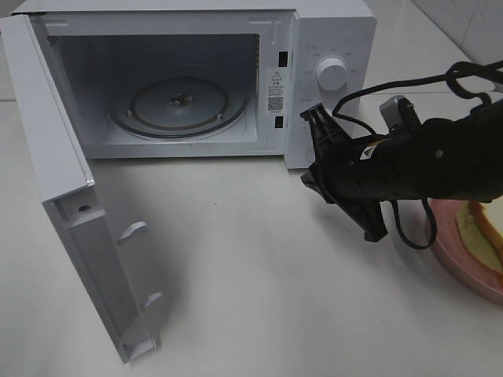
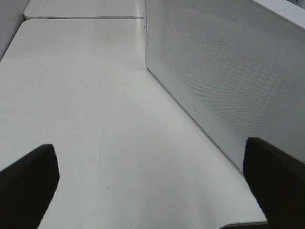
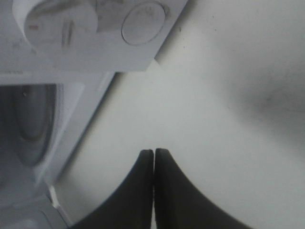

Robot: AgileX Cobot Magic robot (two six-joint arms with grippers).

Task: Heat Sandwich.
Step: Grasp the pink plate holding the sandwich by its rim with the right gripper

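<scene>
Swinging out toward us, the microwave door (image 1: 86,251) is standing wide open, so that part of the job is looking done. Off on the right side, the sandwich (image 1: 483,221) is still sitting on its pink plate (image 1: 444,255) on the white table (image 1: 251,298), outside the microwave (image 1: 330,31). Just beside the plate, the right gripper (image 3: 153,152) is hanging over the table with its two fingers pressed tight together and nothing between them. The left gripper (image 2: 150,191) is waiting by a dotted white wall of the microwave, with its fingers spread far apart and gripping nothing. Farther back, the glass turntable (image 1: 181,106) is lying empty inside the oven, and the round dial (image 1: 332,75) is sitting beside the opening. I am guessing most of the job is still coming: lifting the plate, sliding it in, shutting the door and turning the dial
</scene>
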